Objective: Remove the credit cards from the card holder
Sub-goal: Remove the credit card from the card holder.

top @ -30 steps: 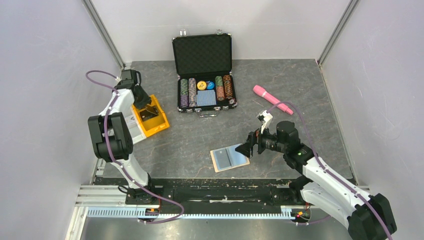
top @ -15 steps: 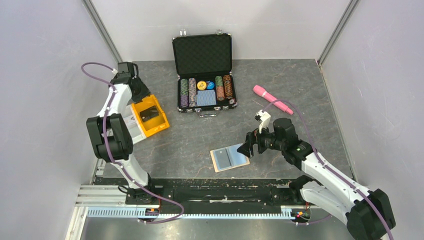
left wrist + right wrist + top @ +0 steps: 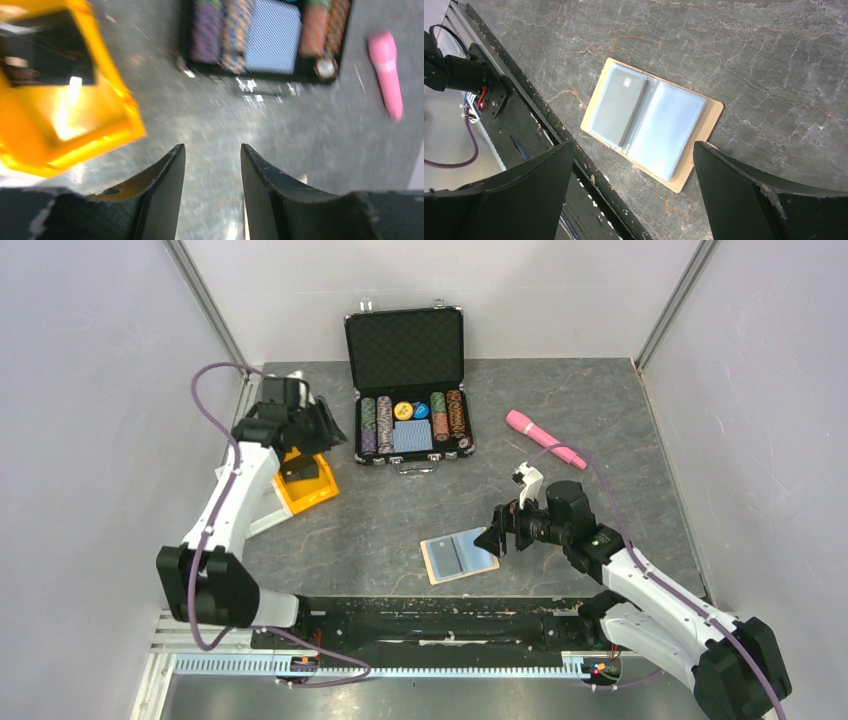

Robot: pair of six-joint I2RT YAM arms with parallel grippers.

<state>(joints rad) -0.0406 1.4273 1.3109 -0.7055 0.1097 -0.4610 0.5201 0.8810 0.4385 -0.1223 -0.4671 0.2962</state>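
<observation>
The card holder (image 3: 458, 557) is lying open and flat on the bench (image 3: 380, 525), close to the near edge and slightly right of its middle, with the blue-grey inner panels facing up. Its long axis is running roughly along the near edge, with the right end turning slightly toward the far edge. A dark card (image 3: 619, 106) is sitting in the left panel. The near left corner is lying just beside the black rail (image 3: 539, 135) at the bench edge, leaving little room on that side. Bare bench is extending from the holder's far side toward the open black chip case (image 3: 410, 380) at the far edge. The right hand (image 3: 497, 537) is hanging over the holder's right end with its jaws spread wide and nothing between them. The left hand (image 3: 325, 425) is hovering near the far left corner, beside the yellow bin (image 3: 312, 488), with its jaws partly apart and gripping nothing. A pink object (image 3: 545, 438) is lying toward the far right, well apart from the holder.
</observation>
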